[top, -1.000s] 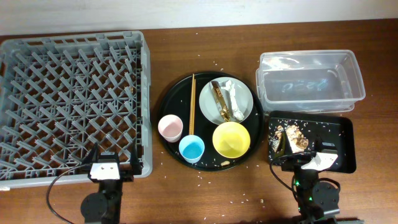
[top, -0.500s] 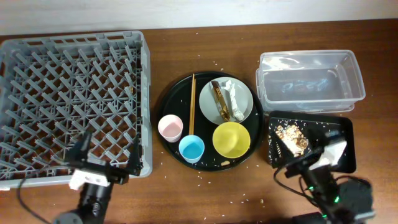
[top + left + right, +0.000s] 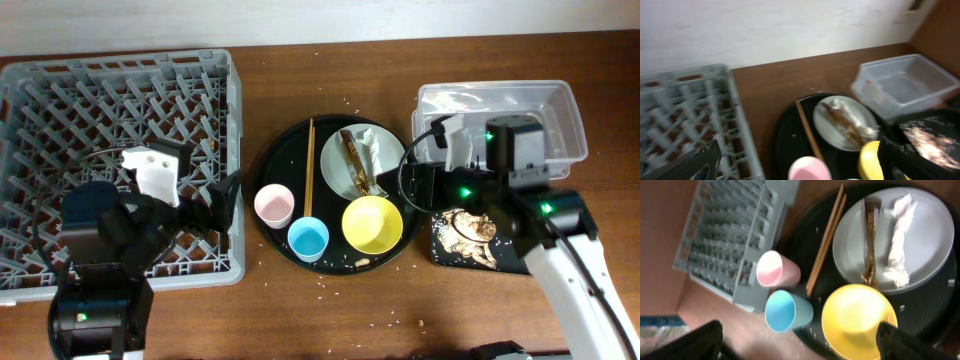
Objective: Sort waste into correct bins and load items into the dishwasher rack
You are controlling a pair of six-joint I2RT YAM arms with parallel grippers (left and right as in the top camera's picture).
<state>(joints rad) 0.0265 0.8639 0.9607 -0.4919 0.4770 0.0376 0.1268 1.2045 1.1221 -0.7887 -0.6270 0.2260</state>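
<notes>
The snack wrapper point(image 3: 870, 235) and tissue point(image 3: 899, 240) are found lying side by side on the plate point(image 3: 930, 255), unsorted, and are judged to await binning. The right gripper point(image 3: 412, 183) is held just beside the plate, fingers spread, empty. The left gripper point(image 3: 222, 200) is held over the rack's right side, likewise spread, empty.

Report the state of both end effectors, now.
Left end effector: open, holding nothing.
Right end effector: open, holding nothing.

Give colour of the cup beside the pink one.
The cup is light blue; the right wrist view shows it best.
</notes>
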